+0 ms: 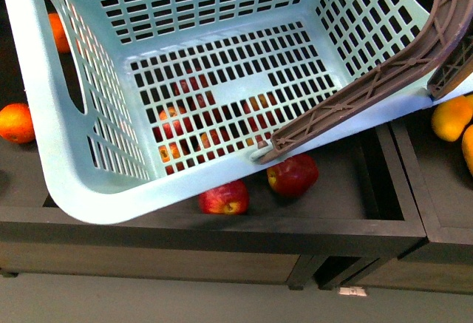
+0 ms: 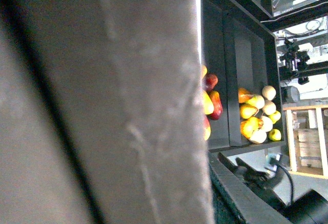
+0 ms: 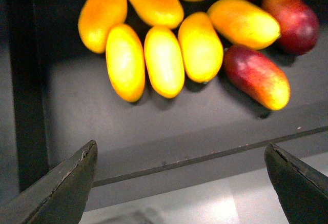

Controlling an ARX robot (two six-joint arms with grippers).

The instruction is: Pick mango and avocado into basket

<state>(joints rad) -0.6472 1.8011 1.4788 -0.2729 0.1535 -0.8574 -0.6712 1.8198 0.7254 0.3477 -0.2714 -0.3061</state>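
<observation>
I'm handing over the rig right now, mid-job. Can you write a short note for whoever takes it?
Right end effector: open, empty, facing the yellow mangoes, touching none.
Left end effector: not in view; its camera is mostly blocked by a grey surface.
Basket: looks empty; red apples show below it.
Avocado: not seen in any view.
Done: nothing yet.
Left: mango, then avocado, into the basket.

Grocery shop setting: dark wooden produce bins of loose fruit, teal shopping basket
</observation>
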